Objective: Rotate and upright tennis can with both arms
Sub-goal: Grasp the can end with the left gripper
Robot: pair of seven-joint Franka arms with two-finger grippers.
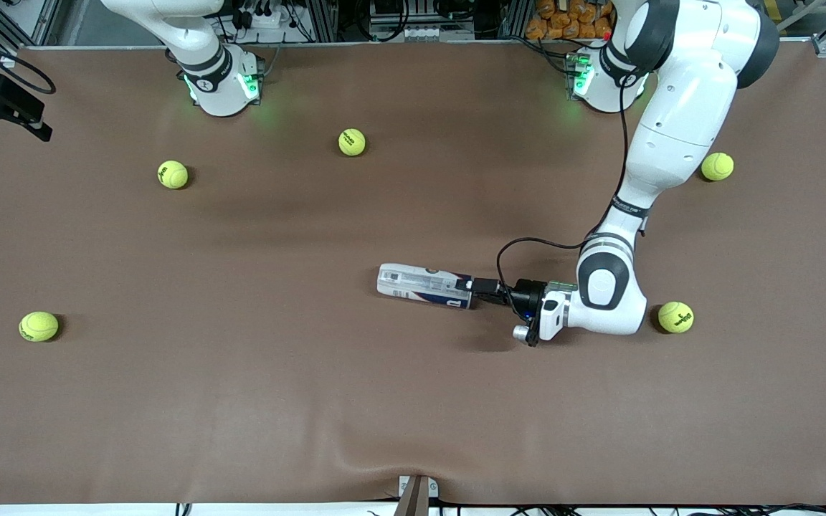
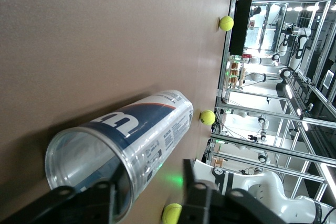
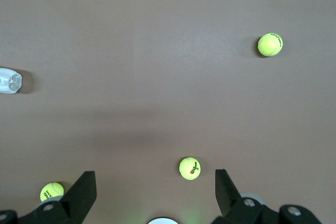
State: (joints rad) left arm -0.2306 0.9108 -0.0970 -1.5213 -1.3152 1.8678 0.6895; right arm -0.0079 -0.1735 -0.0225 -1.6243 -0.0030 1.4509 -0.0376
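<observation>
The tennis can (image 1: 424, 285) lies on its side on the brown table (image 1: 241, 401) near the middle, its open mouth turned toward the left arm's end. It is a clear tube with a dark blue band and a white "W" (image 2: 123, 129). My left gripper (image 1: 472, 288) is low at that mouth and open. In the left wrist view its fingers (image 2: 197, 203) straddle the can's rim, one inside the mouth and one outside, not closed on the wall. My right gripper (image 3: 155, 192) is open and empty, high over the table, and shows at the upper left edge of the front view. The can's end shows in the right wrist view (image 3: 8, 81).
Several yellow-green tennis balls lie scattered: one (image 1: 675, 317) beside the left arm's wrist, one (image 1: 717, 166) near the left arm's base, two (image 1: 352, 142) (image 1: 173, 174) near the right arm's base, one (image 1: 39, 326) toward the right arm's end.
</observation>
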